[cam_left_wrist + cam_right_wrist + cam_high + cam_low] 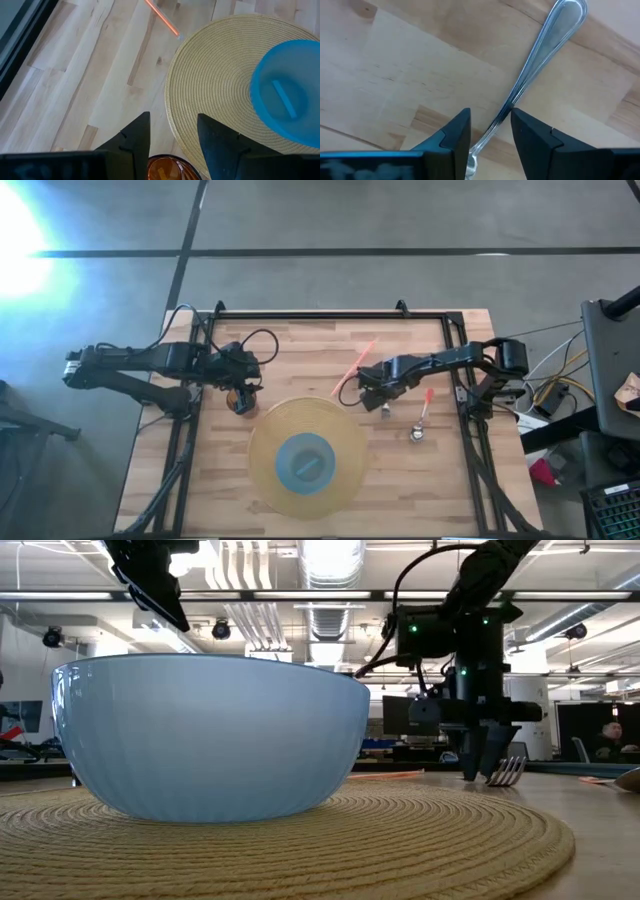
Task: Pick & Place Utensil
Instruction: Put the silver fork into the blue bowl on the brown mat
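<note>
A silver fork (540, 55) lies on the wooden table just right of the mat, its tines (507, 772) curving up in the low view. My right gripper (491, 130) is open and points down over it (378, 395), one finger on either side of the fork's thin neck (507, 112). I cannot tell whether a finger touches the neck. My left gripper (173, 135) is open and hovers at the mat's left edge (240, 385), above a small orange cup (167, 169). A light-blue bowl (305, 462) rests on a round woven placemat (270, 430).
A thin orange stick (355, 363) lies far of the placemat. A red-handled utensil (422, 415) lies right of the fork. A pale blue strip (282, 97) lies inside the bowl. A black frame (330, 313) borders the table. Bare wood shows at the near right.
</note>
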`<state>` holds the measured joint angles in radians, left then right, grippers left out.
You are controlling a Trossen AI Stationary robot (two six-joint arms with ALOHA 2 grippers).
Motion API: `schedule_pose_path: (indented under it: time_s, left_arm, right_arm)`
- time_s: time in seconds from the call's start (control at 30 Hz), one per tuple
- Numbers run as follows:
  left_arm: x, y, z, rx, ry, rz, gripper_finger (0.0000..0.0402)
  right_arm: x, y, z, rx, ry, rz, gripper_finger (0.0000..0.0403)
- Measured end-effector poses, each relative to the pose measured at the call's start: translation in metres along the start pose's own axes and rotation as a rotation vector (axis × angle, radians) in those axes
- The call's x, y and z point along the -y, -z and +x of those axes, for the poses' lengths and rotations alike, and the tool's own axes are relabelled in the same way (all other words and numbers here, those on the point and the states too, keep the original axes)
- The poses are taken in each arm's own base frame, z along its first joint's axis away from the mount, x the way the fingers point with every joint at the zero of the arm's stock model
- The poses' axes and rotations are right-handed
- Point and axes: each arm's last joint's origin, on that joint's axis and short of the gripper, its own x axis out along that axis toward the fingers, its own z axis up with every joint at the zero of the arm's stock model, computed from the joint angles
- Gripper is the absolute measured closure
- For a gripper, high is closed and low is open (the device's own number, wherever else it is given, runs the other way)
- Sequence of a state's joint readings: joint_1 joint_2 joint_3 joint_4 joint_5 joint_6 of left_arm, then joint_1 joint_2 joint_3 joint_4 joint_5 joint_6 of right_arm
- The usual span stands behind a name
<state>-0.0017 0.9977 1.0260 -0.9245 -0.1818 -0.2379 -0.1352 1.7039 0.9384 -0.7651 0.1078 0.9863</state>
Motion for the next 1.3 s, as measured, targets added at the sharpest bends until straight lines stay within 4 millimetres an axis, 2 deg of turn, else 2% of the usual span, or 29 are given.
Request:
schedule_pose_path:
  time_s: [0.3,0.73,0.9,1.03,1.3]
  left_arm:
    - [0.000,0.000,0.000,0.000,0.000,-0.003,0.0248]
    - [0.000,0.000,0.000,0.001,0.000,-0.026,0.0248]
    - [0.001,-0.003,0.000,0.031,0.008,-0.033,0.0248]
    - [0.002,-0.008,0.000,0.079,0.021,-0.043,0.0248]
    - [0.004,-0.016,-0.001,0.166,0.046,-0.095,0.0248]
  right_arm:
    - [0.003,0.002,0.005,0.003,-0.005,0.005,0.0274]
    - [0.006,0.004,0.008,0.013,0.021,-0.070,0.0385]
    - [0.006,0.004,0.006,0.021,0.011,-0.107,0.0388]
    - [0.006,0.008,0.000,0.035,-0.005,-0.132,0.0388]
    - [-0.003,0.027,-0.033,0.139,-0.121,-0.201,0.0389]
